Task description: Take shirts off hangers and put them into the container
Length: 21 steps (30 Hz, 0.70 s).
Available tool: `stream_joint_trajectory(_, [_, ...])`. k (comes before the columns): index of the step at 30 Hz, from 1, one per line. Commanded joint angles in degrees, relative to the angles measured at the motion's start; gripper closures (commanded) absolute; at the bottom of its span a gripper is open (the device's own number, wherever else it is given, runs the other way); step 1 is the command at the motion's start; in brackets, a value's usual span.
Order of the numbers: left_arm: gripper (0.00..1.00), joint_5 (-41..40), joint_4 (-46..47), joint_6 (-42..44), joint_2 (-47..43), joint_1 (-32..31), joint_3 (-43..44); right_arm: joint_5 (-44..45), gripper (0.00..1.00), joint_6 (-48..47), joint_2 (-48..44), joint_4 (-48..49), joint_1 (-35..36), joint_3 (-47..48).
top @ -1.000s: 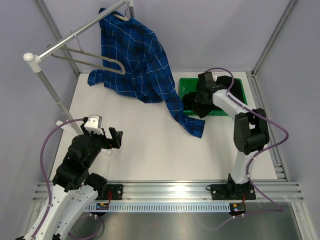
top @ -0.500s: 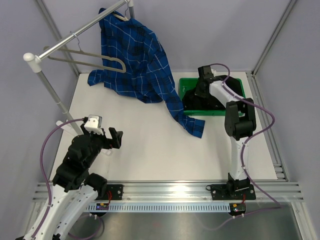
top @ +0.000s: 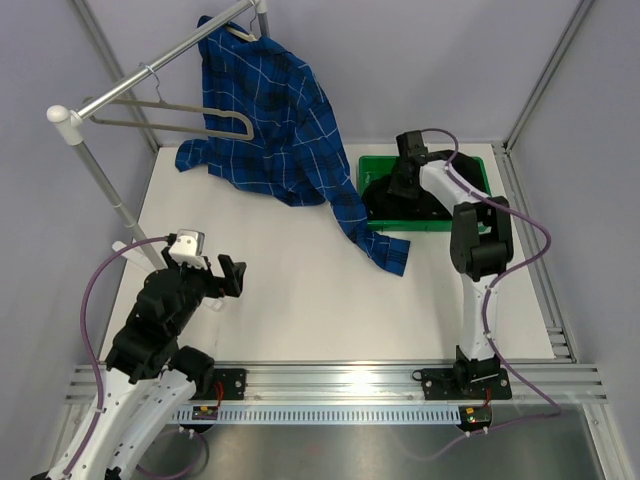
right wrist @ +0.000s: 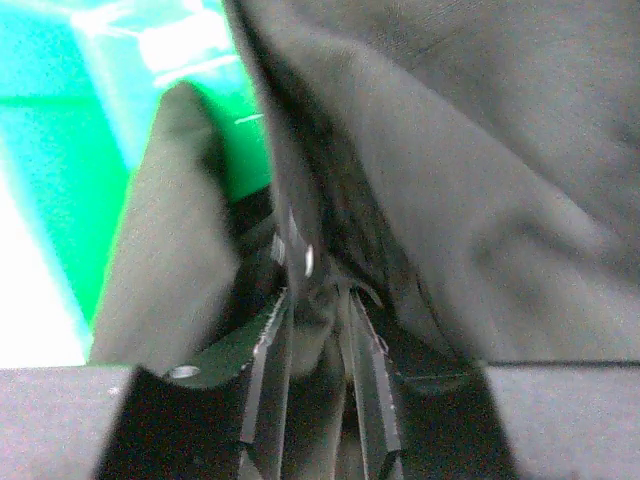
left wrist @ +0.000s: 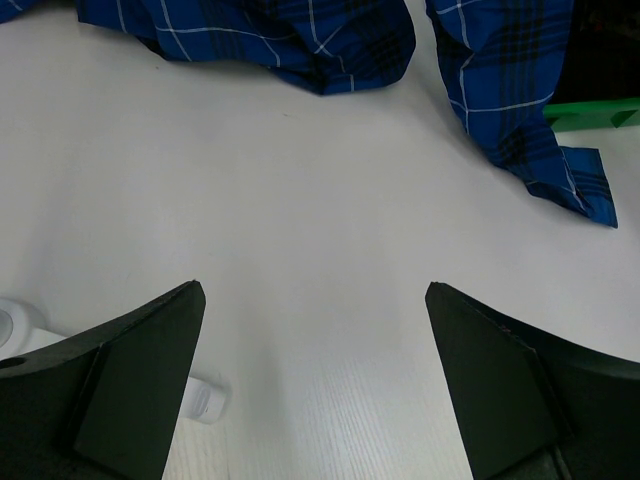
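Right gripper (top: pixel 403 180) is down in the green tray (top: pixel 476 160), which sits at the far-right corner of the worktop (top: pixel 300 310). The black shirt (top: pixel 392 207) is bunched inside the tray and fills most of it. In the wrist view the right fingers (right wrist: pixel 268 360) stand narrow, with a fold of black cloth in the gap. Can't tell whether they're clamping it or it's lying loose between them.

Left gripper (top: pixel 232 278) hovers over the near-left part of the worktop. Its fingers (left wrist: pixel 150 360) are spread wide with nothing between them, only bare worktop below.

The plaid shirt (top: pixel 265 100) is on its hanger (top: pixel 240 34) at the far end of the rail (top: pixel 150 72); only a bit of that hanger shows at the collar. The body drapes down onto the far-left part of the worktop. One sleeve trails right along the surface and ends just beside the tray's near-left corner.

A second hanger (top: pixel 175 125) hangs bare on the rail, left of the plaid shirt.
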Motion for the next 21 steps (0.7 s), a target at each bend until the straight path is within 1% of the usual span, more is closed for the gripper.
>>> stream_joint_trajectory(1, [0.01,0.4,2.4,-0.3,0.5,0.2,-0.1,-1.8,0.61,-2.7,-12.4,1.6,-0.1,-0.6])
stream_joint_trajectory(3, [0.01,0.4,2.4,-0.4,0.6,0.1,-0.1,-3.8,0.59,-3.1,-14.9,2.3,0.0,-2.1])
stream_joint_trajectory(7, [0.01,0.3,2.4,-0.3,0.6,0.2,-0.1,-5.9,0.58,-3.4,-20.7,3.9,1.1,-4.4])
stream_joint_trajectory(11, [0.01,0.3,2.4,-0.3,0.6,0.2,-0.1,-11.1,0.57,-2.8,-22.8,6.5,3.2,-6.3])
stream_joint_trajectory(14, [0.01,0.3,2.4,-0.3,0.6,0.2,-0.1,-14.2,0.57,-1.2,-22.0,8.6,4.8,-6.0])
stream_joint_trajectory(21, [0.01,-0.1,2.2,-0.3,0.4,0.2,-0.2,-21.3,0.58,3.6,-14.3,12.2,5.1,-2.5])
